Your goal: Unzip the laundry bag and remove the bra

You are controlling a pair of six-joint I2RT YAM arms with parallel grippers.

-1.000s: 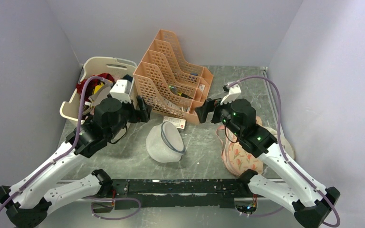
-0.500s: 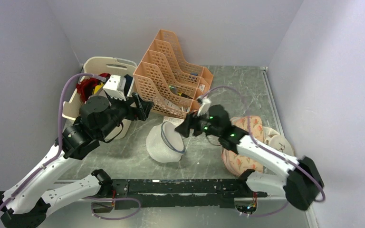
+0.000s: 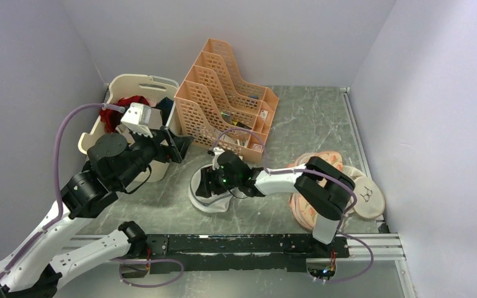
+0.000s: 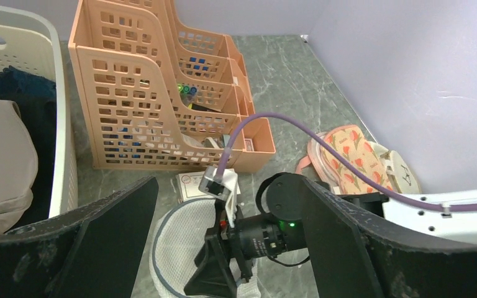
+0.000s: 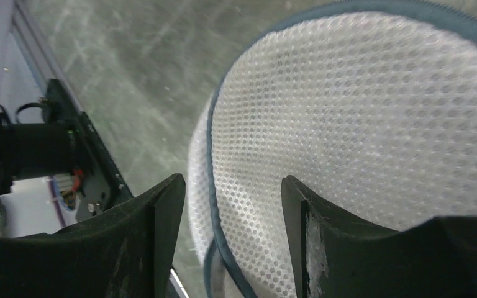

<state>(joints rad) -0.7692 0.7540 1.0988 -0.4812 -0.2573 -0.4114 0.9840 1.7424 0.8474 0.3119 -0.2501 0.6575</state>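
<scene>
The laundry bag (image 3: 206,197), a whitish mesh drum with a grey zip seam, lies on the table in front of the peach file rack. My right gripper (image 3: 206,185) reaches in from the right and lies low on it. In the right wrist view its jaws (image 5: 230,205) stand apart astride the bag's seamed rim (image 5: 220,248), and the mesh between them is not squeezed. My left gripper (image 3: 175,146) hovers behind and left of the bag, wide open and empty. From it I look down on the bag (image 4: 174,248) and the right gripper (image 4: 220,273). The bra is hidden.
A peach file rack (image 3: 223,105) stands behind the bag, with a small card (image 4: 192,185) at its foot. A white basket (image 3: 93,146) of clothes is at the back left. A peach printed pad (image 3: 313,208) and white discs (image 3: 367,197) lie to the right.
The right arm swung left and down from beside the rack onto the bag, its jaws narrowing round the rim. The left arm drew back and up a little. The bag sagged flatter.
</scene>
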